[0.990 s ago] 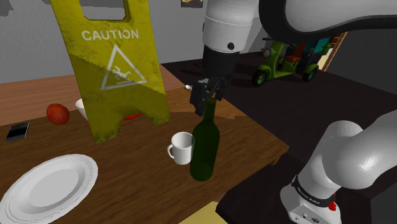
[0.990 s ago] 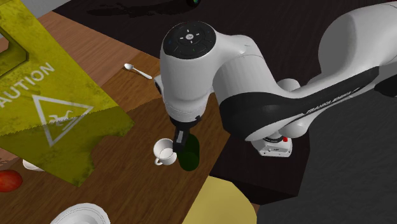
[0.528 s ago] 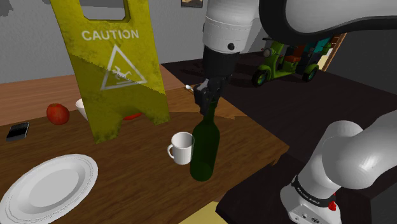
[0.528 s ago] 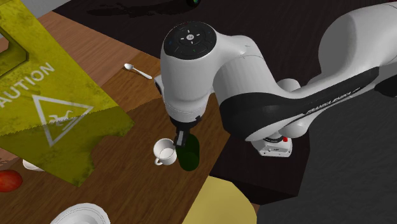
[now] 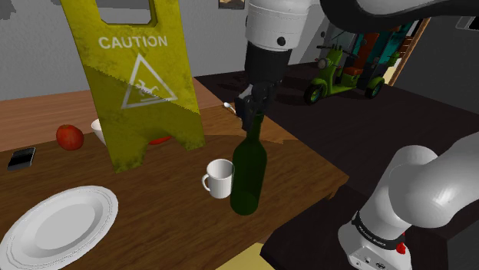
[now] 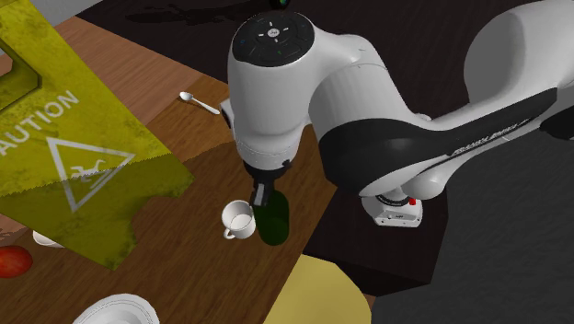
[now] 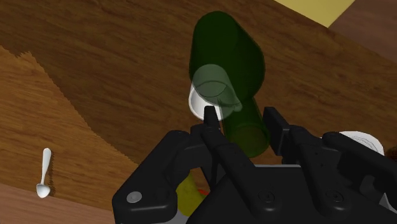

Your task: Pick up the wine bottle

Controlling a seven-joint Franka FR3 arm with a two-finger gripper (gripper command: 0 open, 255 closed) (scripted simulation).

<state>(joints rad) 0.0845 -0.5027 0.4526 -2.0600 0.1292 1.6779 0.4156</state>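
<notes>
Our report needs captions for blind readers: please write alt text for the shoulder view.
A black end effector clasps the neck of a dark green wine bottle, upright beside a white mug on a wooden table. A yellow caution sign and white plate sit nearby.

in the shoulder view the wine bottle (image 5: 248,172) is by the right edge of the table (image 5: 153,201), the mug (image 5: 219,179) just beside it on that view's left. the caution sign (image 5: 142,84) stands farther back and left, the plate (image 5: 61,226) near at the left. the fingers (image 7: 277,122) flank the bottle's neck.
</notes>
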